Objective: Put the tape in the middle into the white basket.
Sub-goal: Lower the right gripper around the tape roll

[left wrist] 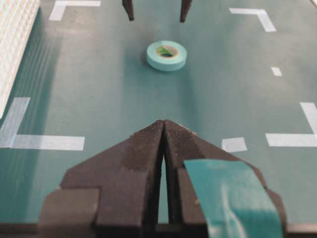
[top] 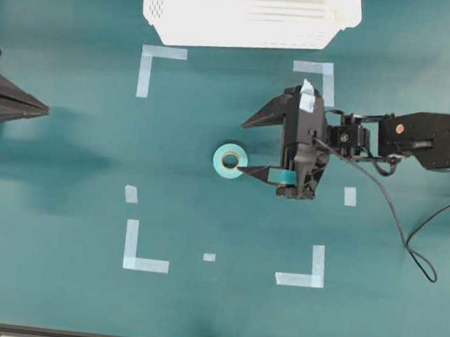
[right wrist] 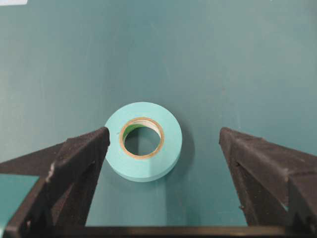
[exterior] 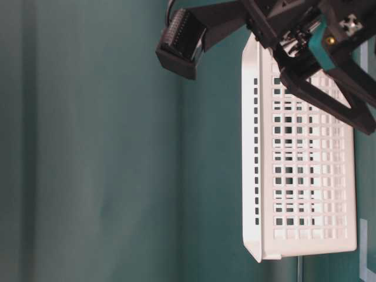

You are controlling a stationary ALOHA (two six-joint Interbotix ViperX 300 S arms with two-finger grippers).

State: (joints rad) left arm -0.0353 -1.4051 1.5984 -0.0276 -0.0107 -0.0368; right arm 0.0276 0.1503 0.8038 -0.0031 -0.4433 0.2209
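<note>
The tape (top: 230, 160) lies flat on the teal table (top: 55, 280), hole upward, inside the square marked by four pale corner marks (top: 144, 247). The right gripper (top: 247, 147) has its fingers spread wide, and the roll lies between them but off centre. In the right wrist view the tape (right wrist: 143, 141) is just beside the left-hand finger (right wrist: 81, 158), so close that contact cannot be ruled out, while the other finger (right wrist: 257, 158) is well apart from it, with bare table between. From overhead, one fingertip overlaps the roll's edge and the other points out over the open table on the basket's side. Nothing is gripped.

Beyond the fingertips, past the far corner marks, stands the white basket (top: 248, 11) at the table's edge; its latticed wall (exterior: 305, 176) fills only the right part of the table-level view, with the right arm's fingers crossing in front of it. Between roll and basket there is only table surface and flat tape marks. A few short pale strips (top: 131, 194) lie scattered near the square's edges, well away from the roll.

The left gripper (top: 46, 108) sits at the far left, well apart from the tape, pointing toward it. Its fingers (left wrist: 143, 163) are pressed together, tips meeting, and a patch of teal tape (left wrist: 228, 198) is stuck on one of them. A black cable (top: 410, 234) trails on the table beside the right arm.
</note>
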